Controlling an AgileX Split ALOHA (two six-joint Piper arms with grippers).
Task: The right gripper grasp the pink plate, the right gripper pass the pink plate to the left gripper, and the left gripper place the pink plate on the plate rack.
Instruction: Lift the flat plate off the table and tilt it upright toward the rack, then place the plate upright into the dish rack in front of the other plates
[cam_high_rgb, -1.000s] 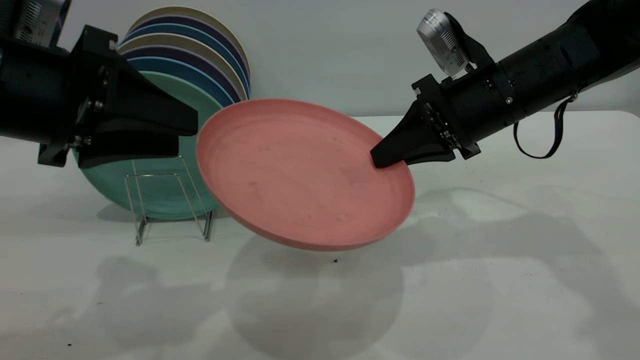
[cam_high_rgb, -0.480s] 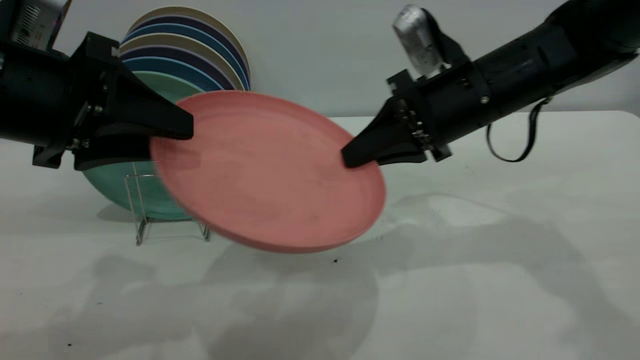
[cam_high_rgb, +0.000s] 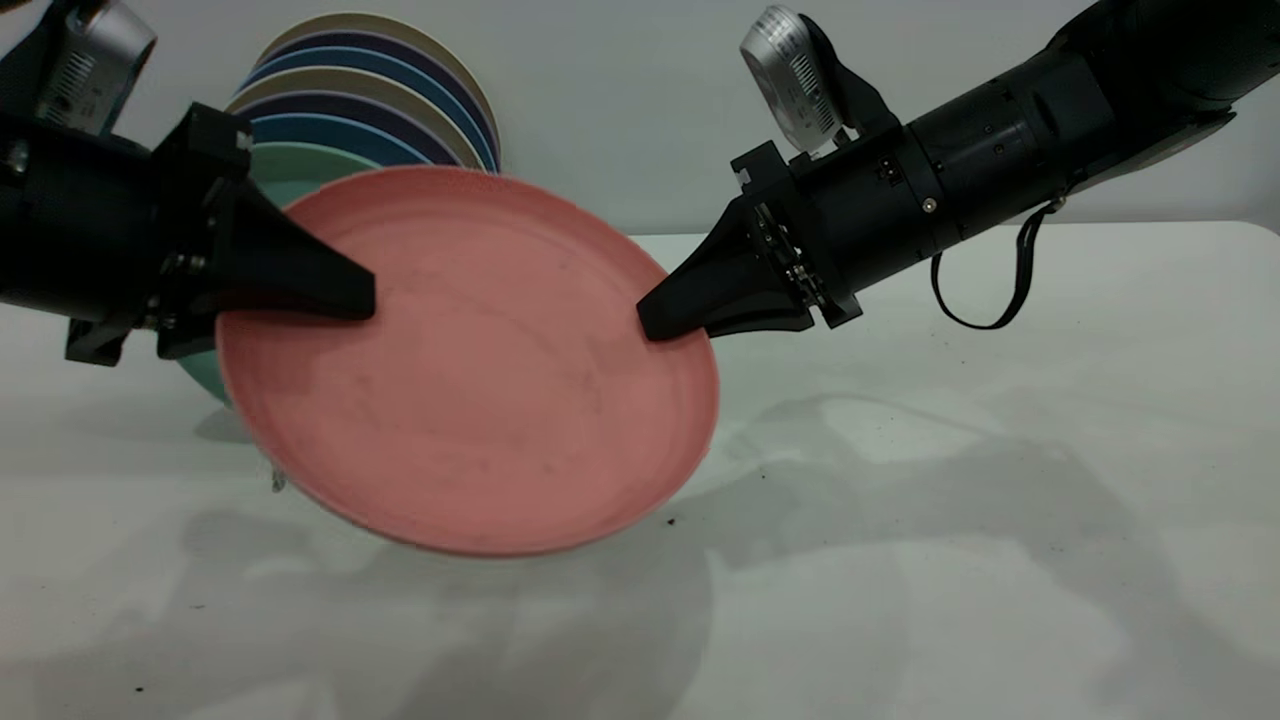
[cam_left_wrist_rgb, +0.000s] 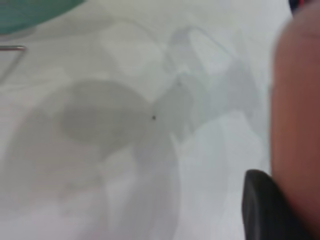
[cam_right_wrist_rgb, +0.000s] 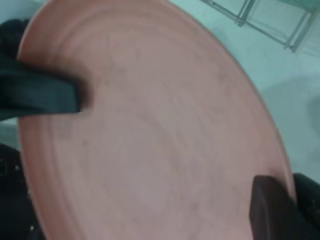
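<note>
The pink plate (cam_high_rgb: 470, 380) hangs tilted in the air between both arms, its face toward the camera. My right gripper (cam_high_rgb: 660, 322) is shut on its right rim; in the right wrist view the plate (cam_right_wrist_rgb: 150, 130) fills the picture. My left gripper (cam_high_rgb: 350, 300) is open, with its jaws either side of the plate's left rim, one finger (cam_right_wrist_rgb: 45, 95) lying over the face. The left wrist view shows the plate's edge (cam_left_wrist_rgb: 297, 100) beside one finger (cam_left_wrist_rgb: 262, 210). The plate rack (cam_right_wrist_rgb: 270, 20) stands behind the plate, mostly hidden in the exterior view.
A teal-green plate (cam_high_rgb: 300, 165) stands in the rack, with several blue, purple and cream plates (cam_high_rgb: 380, 90) upright behind it against the back wall. The white table (cam_high_rgb: 950, 500) stretches to the right and front.
The right arm has carried the pink plate leftward and tilted it more upright. Its left rim has slid between the left gripper's jaws and now covers the rack.
</note>
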